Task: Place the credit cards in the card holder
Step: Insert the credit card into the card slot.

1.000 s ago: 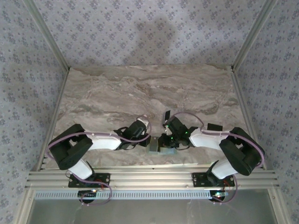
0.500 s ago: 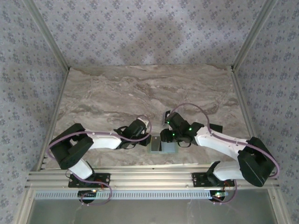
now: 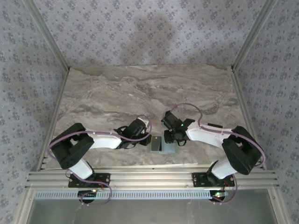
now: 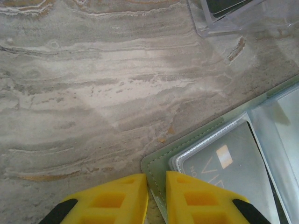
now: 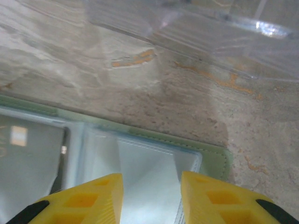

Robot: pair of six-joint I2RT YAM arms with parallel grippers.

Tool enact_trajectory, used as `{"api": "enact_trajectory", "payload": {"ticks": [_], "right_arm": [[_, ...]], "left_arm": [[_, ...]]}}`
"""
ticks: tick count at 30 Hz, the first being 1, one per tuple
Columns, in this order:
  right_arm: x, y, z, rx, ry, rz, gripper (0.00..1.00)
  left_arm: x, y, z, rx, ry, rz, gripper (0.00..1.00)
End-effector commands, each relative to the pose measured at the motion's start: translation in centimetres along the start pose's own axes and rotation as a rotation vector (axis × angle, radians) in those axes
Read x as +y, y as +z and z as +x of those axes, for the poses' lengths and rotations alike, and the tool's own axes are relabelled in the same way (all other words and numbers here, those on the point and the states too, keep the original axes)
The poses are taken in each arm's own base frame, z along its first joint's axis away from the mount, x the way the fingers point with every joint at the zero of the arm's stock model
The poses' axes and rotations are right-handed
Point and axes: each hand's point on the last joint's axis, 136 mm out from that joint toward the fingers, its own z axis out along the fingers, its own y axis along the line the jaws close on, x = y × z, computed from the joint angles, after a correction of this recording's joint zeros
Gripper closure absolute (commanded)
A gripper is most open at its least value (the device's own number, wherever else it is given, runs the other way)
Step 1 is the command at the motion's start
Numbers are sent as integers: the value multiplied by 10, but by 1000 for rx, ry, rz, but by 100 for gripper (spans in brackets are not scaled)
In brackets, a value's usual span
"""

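Both grippers at the pale green soft card holder [image 4: 160, 164].
Left gripper [image 4: 157, 183]: fingers nearly together, pinching the holder's corner edge, with a dark grey credit card [image 4: 224, 175] pocketed just right of them. Right gripper [image 5: 152, 181]: fingers apart, holder's clear pocket between them.

Soft, even light from overhead keeps the marble bench [image 3: 140, 88] bright with no hard shadows, only a faint grey smudge of shade high on the patterned back wall [image 3: 159, 32], and the top view is rather grainy. Up close in the right wrist view a white glint runs along the clear plastic box [image 5: 210, 37], milky glare lies over the card holder [image 5: 215, 158] windows, and the yellow fingers [image 5: 88, 200] at the bottom edge are out of focus. In the left wrist view a small pale square marking sits on the card [image 4: 224, 172].
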Motion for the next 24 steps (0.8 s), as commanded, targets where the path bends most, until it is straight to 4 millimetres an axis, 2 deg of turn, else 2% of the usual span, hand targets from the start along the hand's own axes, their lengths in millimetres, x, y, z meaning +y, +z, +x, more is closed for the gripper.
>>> {"api": "enact_trajectory", "payload": {"ticks": [1,6,10,16,20,24], "right_arm": [[-10,5,-5,-3,1,71,60],[-7,18,4,22,-2,63,64],[-8,17,6,16,5,63,79],[-8,2,-3,-28,8,60,99],[-4,-12,-11,-66,-2,52,100],[8,-28,-24,-98,-17,8,100]], "left_arm": [[13,10,11,34,10,-39,80],[14,11,12,34,6,-36,80],[15,13,14,40,5,-37,80],[16,18,19,52,-4,-29,81],[18,20,21,54,-8,-33,81],[22,22,23,49,-21,-49,82]]}}
